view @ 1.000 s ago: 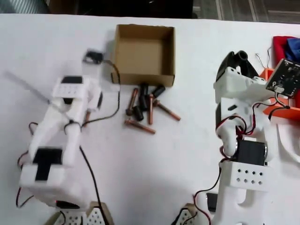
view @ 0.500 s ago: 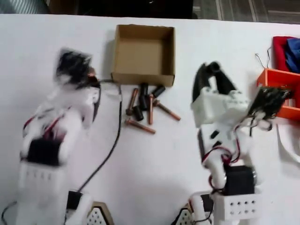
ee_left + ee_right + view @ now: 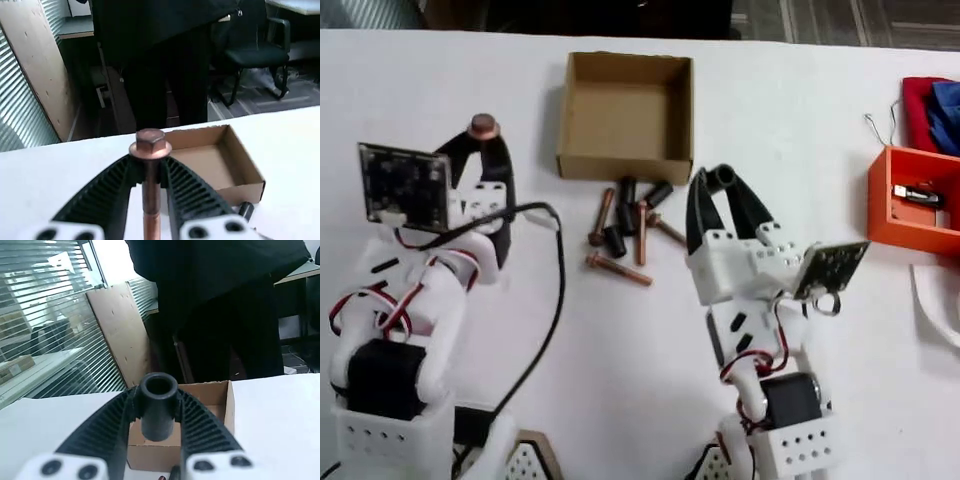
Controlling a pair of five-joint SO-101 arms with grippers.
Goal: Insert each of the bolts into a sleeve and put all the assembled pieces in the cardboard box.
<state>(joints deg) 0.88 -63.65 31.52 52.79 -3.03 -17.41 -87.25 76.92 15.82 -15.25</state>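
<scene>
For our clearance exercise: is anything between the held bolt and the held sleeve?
In the high view the cardboard box's front wall and the loose pile lie between bolt and sleeve, though both seem held above them.

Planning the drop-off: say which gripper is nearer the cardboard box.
Right. The right gripper sits just off the cardboard box's front right corner; the left gripper is farther, beyond its left side.

One bolt [image 3: 665,229] half behind right tool [image 3: 722,180]

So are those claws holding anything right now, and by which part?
Yes. The left gripper pinches a copper bolt by its shaft, just under the hex head. The right gripper clamps a black sleeve by its sides.
</scene>
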